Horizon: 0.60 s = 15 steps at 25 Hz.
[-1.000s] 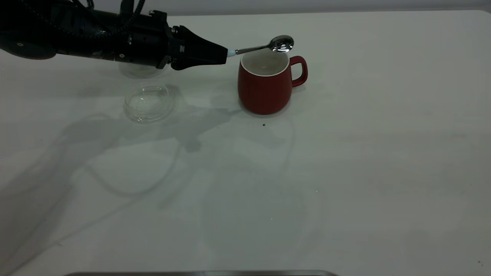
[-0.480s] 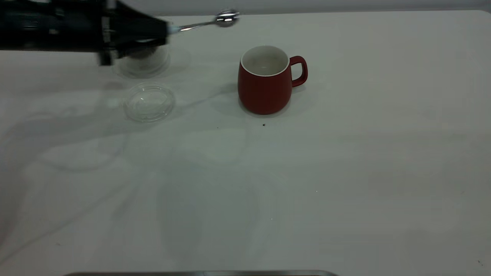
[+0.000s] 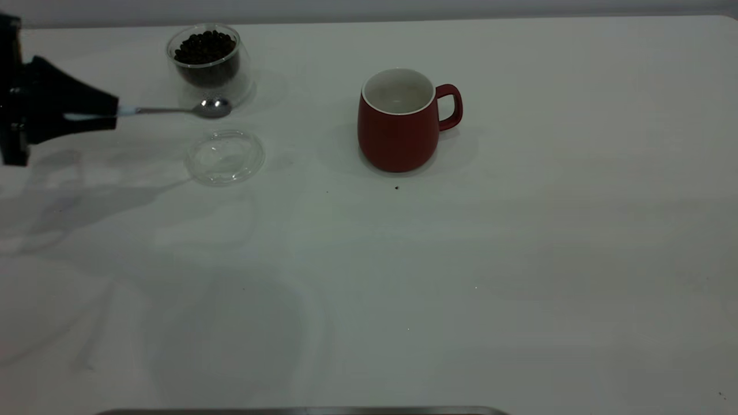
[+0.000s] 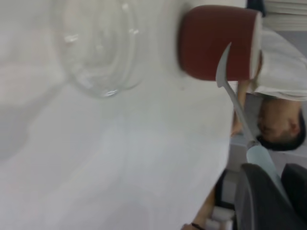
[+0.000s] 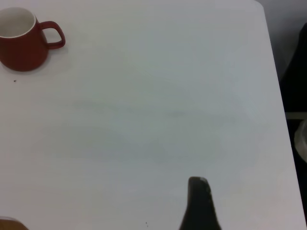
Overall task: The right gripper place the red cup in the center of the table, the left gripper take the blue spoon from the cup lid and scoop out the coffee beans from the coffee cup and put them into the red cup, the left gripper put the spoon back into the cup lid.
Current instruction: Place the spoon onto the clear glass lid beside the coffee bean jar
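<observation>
Blue spoon [image 3: 173, 109] held by its handle in left gripper [image 3: 112, 109] jaws at tabletop [image 3: 519, 259] far left, bowl above cup lid [image 3: 225, 157], near coffee cup [image 3: 209, 63]. Exterior view alone shows coffee beans [image 3: 204, 47]. Red cup [image 3: 399, 121] mid-tabletop. Right gripper [image 5: 199, 203]: only wrist view shows it, jaws unclear.

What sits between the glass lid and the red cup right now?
Nothing: in the exterior view, only bare table separates the lid from the red cup. The spoon, held by the left gripper, hangs behind the lid.

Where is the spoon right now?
In the exterior view, the blue spoon is at the far left, held by the left gripper, between the coffee cup and cup lid.
</observation>
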Motion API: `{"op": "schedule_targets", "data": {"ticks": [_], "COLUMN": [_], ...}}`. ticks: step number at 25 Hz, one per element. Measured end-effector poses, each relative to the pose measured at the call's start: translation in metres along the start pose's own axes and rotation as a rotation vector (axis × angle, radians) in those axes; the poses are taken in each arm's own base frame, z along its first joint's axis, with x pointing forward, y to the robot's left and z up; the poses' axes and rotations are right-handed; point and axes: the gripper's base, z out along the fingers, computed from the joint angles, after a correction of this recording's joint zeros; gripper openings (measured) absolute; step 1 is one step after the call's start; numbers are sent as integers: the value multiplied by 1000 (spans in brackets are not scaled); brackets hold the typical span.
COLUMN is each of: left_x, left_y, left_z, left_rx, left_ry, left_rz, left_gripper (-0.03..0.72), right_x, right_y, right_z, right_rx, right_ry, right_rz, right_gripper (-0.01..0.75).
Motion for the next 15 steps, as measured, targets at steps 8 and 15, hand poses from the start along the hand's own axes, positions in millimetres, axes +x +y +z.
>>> {"op": "schedule_targets", "data": {"ticks": [8,15], "left_x": [0,2], "left_y": [24,44], "left_z": [6,20], "left_rx": [-105,-50], "left_ry": [-31,-92], "left_rz": [-32,-56], "left_gripper": [115,115], "right_x": [0,0], "right_y": [0,0], "right_z": [0,0], "right_rx": [0,0], "right_ry": [0,0], "right_rz": [0,0], "right_gripper": [590,590]}}
